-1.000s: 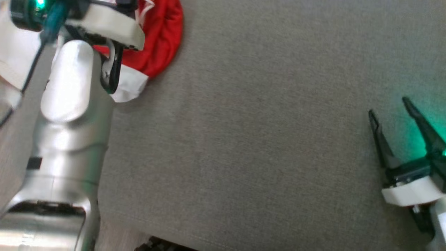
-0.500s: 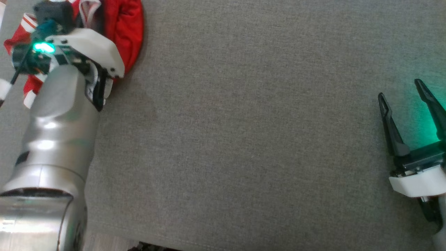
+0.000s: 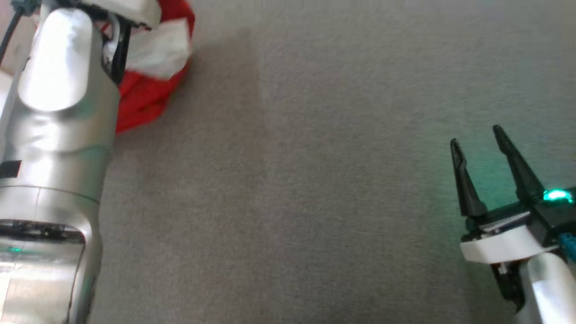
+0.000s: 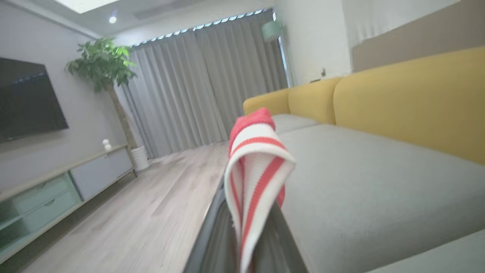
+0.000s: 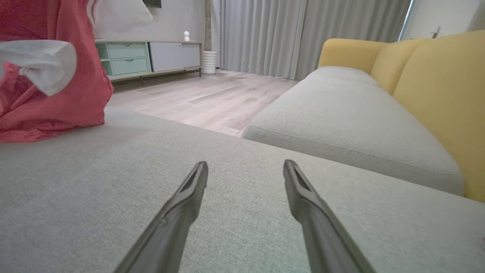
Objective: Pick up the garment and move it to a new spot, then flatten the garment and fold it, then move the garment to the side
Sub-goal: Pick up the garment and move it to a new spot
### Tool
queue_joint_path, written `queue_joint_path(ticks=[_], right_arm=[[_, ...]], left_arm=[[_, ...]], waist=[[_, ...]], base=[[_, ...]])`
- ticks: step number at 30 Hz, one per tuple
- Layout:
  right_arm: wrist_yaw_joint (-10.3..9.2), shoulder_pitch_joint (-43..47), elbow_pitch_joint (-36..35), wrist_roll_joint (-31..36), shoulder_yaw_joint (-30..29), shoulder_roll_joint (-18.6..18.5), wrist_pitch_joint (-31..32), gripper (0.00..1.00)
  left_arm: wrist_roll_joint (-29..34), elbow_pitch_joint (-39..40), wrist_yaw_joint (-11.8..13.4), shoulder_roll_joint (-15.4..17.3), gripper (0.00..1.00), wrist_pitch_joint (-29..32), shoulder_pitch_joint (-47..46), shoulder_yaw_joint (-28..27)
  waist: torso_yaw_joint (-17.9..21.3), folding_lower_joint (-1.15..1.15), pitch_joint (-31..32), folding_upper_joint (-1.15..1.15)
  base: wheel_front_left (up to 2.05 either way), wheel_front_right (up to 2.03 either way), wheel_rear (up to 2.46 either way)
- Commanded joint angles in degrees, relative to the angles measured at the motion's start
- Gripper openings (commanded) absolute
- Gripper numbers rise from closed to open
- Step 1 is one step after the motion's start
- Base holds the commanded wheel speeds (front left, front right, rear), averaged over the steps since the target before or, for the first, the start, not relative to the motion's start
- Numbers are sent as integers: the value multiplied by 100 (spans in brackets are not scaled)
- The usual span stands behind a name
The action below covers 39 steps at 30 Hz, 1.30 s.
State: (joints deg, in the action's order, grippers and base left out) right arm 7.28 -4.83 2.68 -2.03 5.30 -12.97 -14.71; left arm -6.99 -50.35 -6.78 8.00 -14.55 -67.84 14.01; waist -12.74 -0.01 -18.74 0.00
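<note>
**Head view – red garment pinched at the upper left, wide grey seat open beside it**

Head view showed the garment (image 3: 148, 90), red with a white cuff, bunched at the upper left corner beside the silver left arm (image 3: 58, 126). From there to the right gripper (image 3: 476, 137) the grey seat (image 3: 315, 180) lay bare, a broad stretch of room between the two arms.

Along the left wrist view the left gripper (image 4: 248, 212) was closed on a red-and-white striped band of the garment (image 4: 257, 167); the cloth stood up out of the dark fingers and folded over their tips. Beside it the seat's edge dropped to a wooden floor (image 4: 144, 212).

The right gripper (image 5: 245, 163) hung low over the seat (image 5: 113, 212) with its fingers spread apart and nothing between them. In its wrist view the garment (image 5: 49, 94) hung at the far left; whether its lower folds touched the seat or hung just above it could not be told. The seat's front edge ran across to the floor (image 5: 212, 98), and a second grey cushion (image 5: 341, 125) sat beyond a gap, backed by yellow cushions (image 5: 435, 94).
</note>
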Motion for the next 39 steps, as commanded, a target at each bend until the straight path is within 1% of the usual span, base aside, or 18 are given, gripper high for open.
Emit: queue_joint_path(ticks=[1,7,10,14,18,22,24,26,30,31,32,33,39], right_arm=[[21,128,-139,-45,109,-6,-29,100],[21,371,-97,-66,82,351,-29,100],[21,522,-127,-68,56,476,-29,100],[21,633,-156,-79,25,585,-29,100],[21,654,-158,-91,55,679,-29,100],[21,663,-184,-126,30,786,-29,100],[21,677,-185,-144,23,834,-29,100],[21,693,-168,-156,24,877,-29,100],[21,702,-138,-182,9,942,-29,100],[21,700,-124,-189,-2,953,-29,100],[21,698,-102,-198,-7,961,-29,100],[21,701,-76,-206,-10,968,-29,100],[21,877,143,-219,-160,986,-29,100]], left_arm=[[34,243,-25,256,0,-42,-230,-49],[-116,1035,-63,207,0,-38,-184,335],[-259,1371,-67,179,0,2,-122,543],[-463,1741,-68,134,0,37,-1,783],[-587,1908,-69,78,0,119,272,1057],[-761,2072,-69,73,0,158,988,1534],[-773,2138,-69,126,0,115,1511,1800],[-809,2135,-58,122,0,56,2167,1955],[-829,1997,157,37,0,-27,3353,2118],[-817,1968,217,2,12,-35,3565,2133],[-807,2005,287,-35,85,-39,3744,2105],[-799,2078,374,-79,100,-40,3911,2049],[-716,2949,736,-280,100,-43,4988,1552]], waist=[[432,1,492,0],[1133,1,1208,0],[1471,1,1423,0],[1873,1,1546,0],[2221,1,1575,0],[2471,1,1495,0],[2534,1,1406,0],[2572,1,1322,0],[2569,1,1181,0],[2538,1,1159,0],[2506,1,1151,0],[2467,1,1156,0],[2066,1,1529,0]], base=[[0,0,0],[0,0,0],[0,0,0],[0,0,0],[0,0,0],[0,0,0],[0,0,0],[0,0,0],[0,0,0],[0,0,0],[0,0,0],[0,0,0],[0,0,0]])
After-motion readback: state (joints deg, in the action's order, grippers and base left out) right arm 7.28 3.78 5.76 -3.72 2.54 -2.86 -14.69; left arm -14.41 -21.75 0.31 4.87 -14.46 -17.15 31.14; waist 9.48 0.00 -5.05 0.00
